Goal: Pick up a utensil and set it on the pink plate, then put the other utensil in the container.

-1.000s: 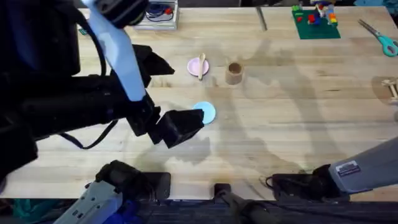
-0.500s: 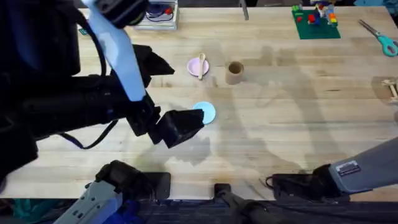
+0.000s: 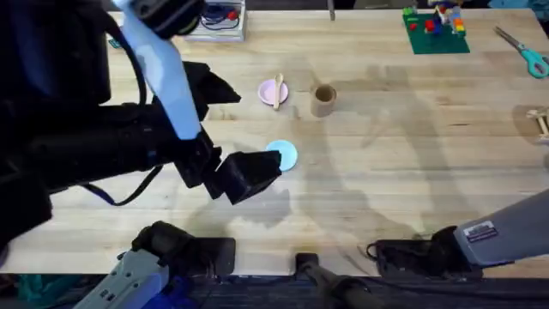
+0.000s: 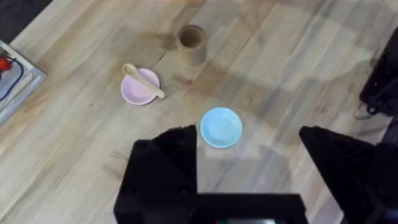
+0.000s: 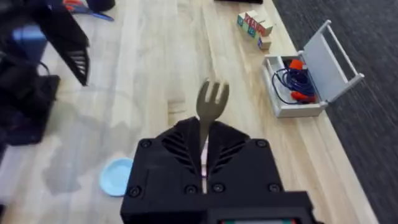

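Overhead and wrist views, shared blue plate (image 3: 283, 154)

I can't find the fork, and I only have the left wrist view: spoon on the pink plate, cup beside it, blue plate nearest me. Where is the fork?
Observer: The right tool is shut on the fork, tines pointing out past its fingers.
Operator: Is it over the cup?
Observer: I cannot tell. Its camera looks toward the blue plate and a white box of cables at the table's edge.
Operator: Anything on the table to the right of the cup?
Observer: Overhead, teal scissors lie near the far right edge, well apart from the cup.
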